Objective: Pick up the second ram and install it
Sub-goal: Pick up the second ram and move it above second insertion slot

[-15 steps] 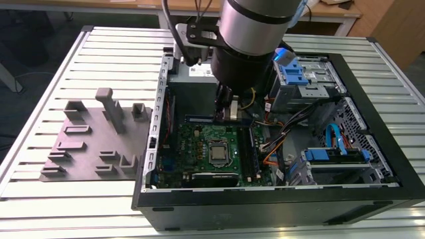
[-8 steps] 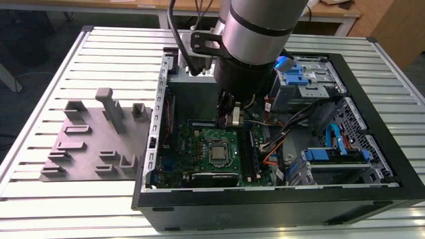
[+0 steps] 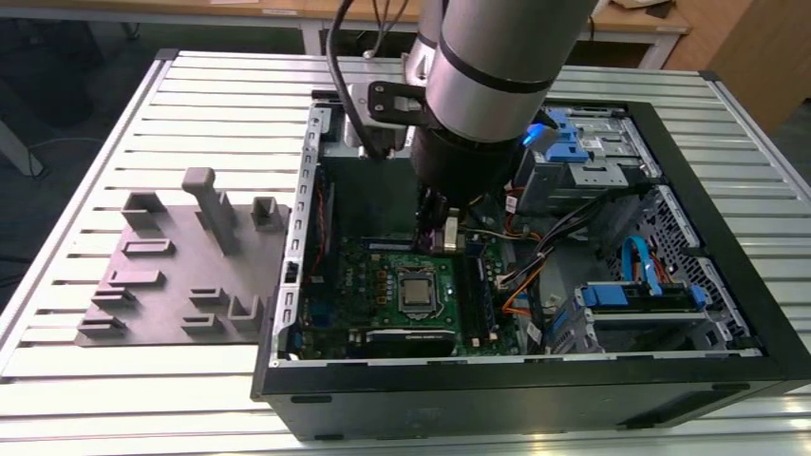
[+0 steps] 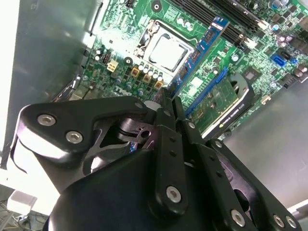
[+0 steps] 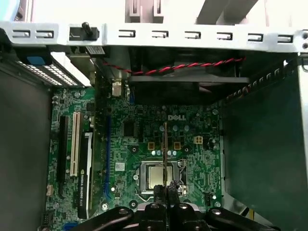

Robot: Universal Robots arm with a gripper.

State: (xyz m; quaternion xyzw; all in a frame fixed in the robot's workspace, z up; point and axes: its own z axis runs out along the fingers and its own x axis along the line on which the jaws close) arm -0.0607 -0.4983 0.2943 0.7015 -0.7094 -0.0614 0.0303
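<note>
Gripper (image 4: 166, 102) nearest lens, fingers pinched shut on one end of second ram (image 4: 197, 53); end grip leaves its length free, I reckon. Stick hangs above board at CPU socket (image 5: 155, 175), not seated. Memory slots (image 4: 231, 17) just beside socket, stick crosswise to them. Graphics card (image 4: 219, 103) near socket; cables (image 3: 538, 271) beyond slots could snag.

A thick silver-grey arm (image 3: 488, 47) ringed by a black band (image 3: 497, 78) is seen, with a black cable (image 3: 332, 68) alongside. The pincer (image 4: 165, 98) is built of black links (image 4: 166, 159) fastened by silver screws (image 4: 173, 194).
</note>
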